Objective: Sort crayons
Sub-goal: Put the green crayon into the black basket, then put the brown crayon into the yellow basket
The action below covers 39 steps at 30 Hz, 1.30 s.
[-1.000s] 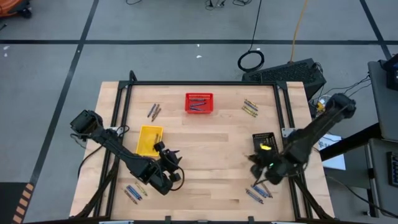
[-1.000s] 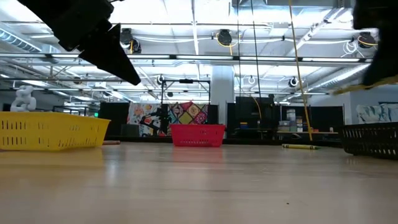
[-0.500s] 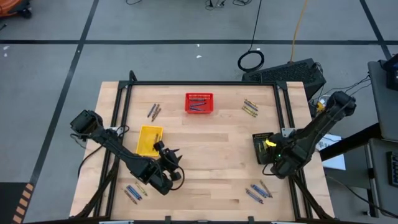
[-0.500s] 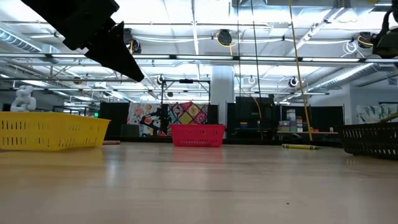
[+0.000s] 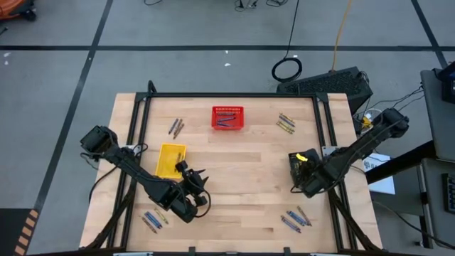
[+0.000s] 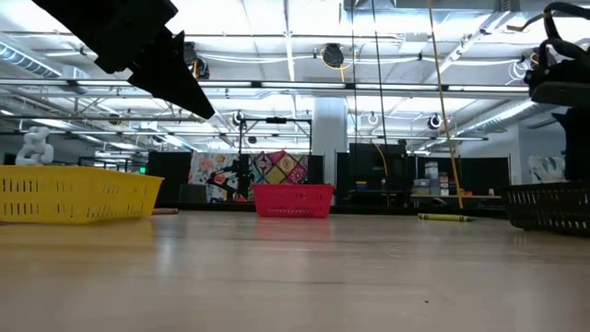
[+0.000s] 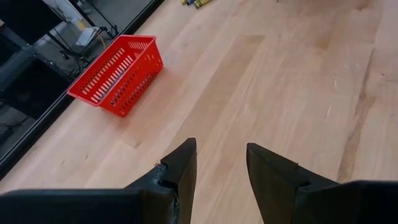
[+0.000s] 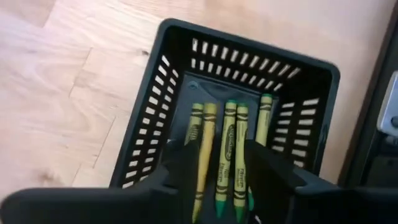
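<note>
Pale, smooth wood-grain table (image 5: 249, 153); perforated matt plastic black basket (image 8: 168, 81) holding paper-wrapped crayons (image 8: 227, 155)

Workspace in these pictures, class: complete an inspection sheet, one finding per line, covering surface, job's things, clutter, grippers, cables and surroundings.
Surface: wooden table, bare in the middle.
Job's things: yellow-green crayons lie in the black basket; blue crayons loose near the front edge.
Clutter: nothing seen.
Grippers: right gripper open above the black basket; left gripper open, empty, above bare wood.
Cables: a coil on the floor.
Surroundings: red basket, yellow basket.
</note>
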Available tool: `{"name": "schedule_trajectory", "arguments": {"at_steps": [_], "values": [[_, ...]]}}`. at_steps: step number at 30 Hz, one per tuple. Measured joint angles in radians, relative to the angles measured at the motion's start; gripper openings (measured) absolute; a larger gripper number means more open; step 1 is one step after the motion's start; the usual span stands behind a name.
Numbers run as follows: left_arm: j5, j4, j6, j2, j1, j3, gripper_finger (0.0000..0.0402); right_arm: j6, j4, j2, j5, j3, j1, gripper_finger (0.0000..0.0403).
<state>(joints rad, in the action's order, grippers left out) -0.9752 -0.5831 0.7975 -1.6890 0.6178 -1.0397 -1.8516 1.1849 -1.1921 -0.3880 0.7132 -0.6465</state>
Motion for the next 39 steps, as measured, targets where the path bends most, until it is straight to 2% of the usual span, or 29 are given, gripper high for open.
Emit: {"name": "schedule_trajectory", "arguments": {"at_steps": [4,7,11,13,16,18,20,23,25,28,31,33,35,39], "values": [[0.000,-0.001,0.000,0.000,0.000,0.000,0.0143,0.085,-0.030,0.005,-0.013,0.048,0.000,0.0148],[-0.014,-0.001,0.000,0.000,0.000,0.000,0.0143,0.251,-0.166,0.001,-0.136,0.092,-0.002,0.0151],[-0.029,-0.001,0.005,0.000,0.000,0.000,0.0143,0.651,-0.564,-0.015,-0.381,0.096,-0.009,0.0147],[-0.029,-0.001,0.007,0.000,-0.001,0.000,0.0143,0.913,-0.779,-0.048,-0.447,0.096,-0.007,0.0144],[0.022,-0.006,-0.012,0.006,-0.002,-0.028,0.0143,1.278,-1.061,-0.124,-0.450,0.096,-0.007,0.0144],[0.086,-0.004,-0.069,0.021,0.002,-0.077,0.0143,1.444,-1.204,-0.187,-0.448,0.097,-0.007,0.0144],[0.151,-0.017,-0.135,0.036,0.016,-0.133,0.0143,1.560,-1.308,-0.257,-0.446,0.097,-0.002,0.0144],[0.261,-0.166,-0.141,0.039,0.044,-0.234,0.0143,1.641,-1.392,-0.350,-0.446,0.097,0.020,0.0144],[0.345,-0.316,-0.055,0.039,0.071,-0.303,0.0143,1.654,-1.407,-0.401,-0.446,0.096,0.037,0.0144],[0.507,-0.517,0.181,0.040,0.113,-0.359,0.0143,1.647,-1.411,-0.452,-0.446,0.096,0.059,0.0144],[0.670,-0.641,0.462,0.040,0.169,-0.362,0.0143,1.659,-1.433,-0.484,-0.447,0.096,0.082,0.0144],[0.760,-0.660,0.656,0.039,0.218,-0.345,0.0143,1.693,-1.456,-0.496,-0.446,0.096,0.100,0.0144],[0.800,-0.651,0.841,0.030,0.271,-0.328,0.0143,1.720,-1.471,-0.496,-0.445,0.096,0.113,0.0144],[0.803,-0.626,1.170,0.012,0.374,-0.302,0.0143,1.766,-1.422,-0.488,-0.437,0.096,0.115,0.0144]]}}
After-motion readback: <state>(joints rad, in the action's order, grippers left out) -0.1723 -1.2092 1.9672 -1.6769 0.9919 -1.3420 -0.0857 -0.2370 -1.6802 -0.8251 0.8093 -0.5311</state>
